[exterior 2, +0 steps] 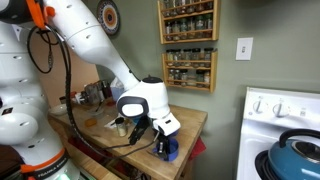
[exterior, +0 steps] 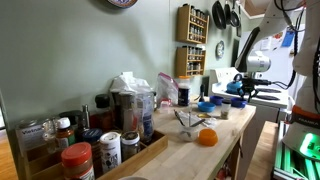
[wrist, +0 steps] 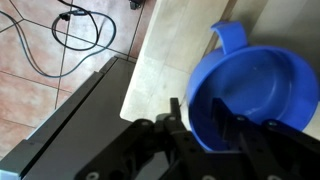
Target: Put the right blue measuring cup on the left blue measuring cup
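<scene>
A blue measuring cup (wrist: 262, 88) with a short handle fills the right of the wrist view, over the pale wooden countertop (wrist: 170, 60) near its end. My gripper (wrist: 200, 118) straddles the cup's near rim, one finger outside and one inside, closing on the wall. In an exterior view the gripper (exterior 2: 161, 138) is at the counter's end with the blue cup (exterior 2: 168, 150) under it. In an exterior view the gripper (exterior: 240, 90) is at the far end of the counter, and another blue cup (exterior: 207, 105) sits a little nearer the camera.
An orange (exterior: 206, 137) object and a clear glass jug (exterior: 185, 120) stand mid-counter, with spice jars (exterior: 78, 158) in a wooden tray in front. A white appliance with a blue pot (exterior 2: 295, 152) stands beside the counter. Cables (wrist: 80, 35) lie on the tiled floor below.
</scene>
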Robot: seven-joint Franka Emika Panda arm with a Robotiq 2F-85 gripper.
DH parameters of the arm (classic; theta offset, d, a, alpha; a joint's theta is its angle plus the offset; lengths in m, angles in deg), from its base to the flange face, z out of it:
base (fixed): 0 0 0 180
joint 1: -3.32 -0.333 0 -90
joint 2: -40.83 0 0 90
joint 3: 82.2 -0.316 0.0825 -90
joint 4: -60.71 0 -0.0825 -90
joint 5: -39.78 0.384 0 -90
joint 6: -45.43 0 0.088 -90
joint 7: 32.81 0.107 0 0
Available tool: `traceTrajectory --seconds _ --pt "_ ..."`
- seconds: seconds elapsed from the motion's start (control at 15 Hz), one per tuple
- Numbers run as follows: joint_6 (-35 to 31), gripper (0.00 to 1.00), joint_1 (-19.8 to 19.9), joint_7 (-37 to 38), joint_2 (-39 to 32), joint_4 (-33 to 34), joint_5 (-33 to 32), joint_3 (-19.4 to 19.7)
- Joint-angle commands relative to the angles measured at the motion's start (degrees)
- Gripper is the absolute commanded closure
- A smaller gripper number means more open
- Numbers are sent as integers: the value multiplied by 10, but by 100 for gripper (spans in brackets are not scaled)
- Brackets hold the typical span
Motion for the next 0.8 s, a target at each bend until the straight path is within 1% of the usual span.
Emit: traceTrajectory --seconds 0.0,0.07,0.27,0.33,0.47,0.53,0.6,0.73 --pt "-20 92 -7 19 -10 -4 -14 5" --pt "-18 99 -7 16 -10 -4 -12 5" --pt "-13 100 -8 10 -4 -5 -26 9" --pt "-16 99 -10 17 -2 -5 -49 16" --pt "-12 99 -16 32 9 -4 -128 37" --pt "-5 99 -21 46 17 -2 -183 50" --pt "3 99 -31 45 24 4 -226 68" --pt "25 99 -27 48 62 6 -310 72"
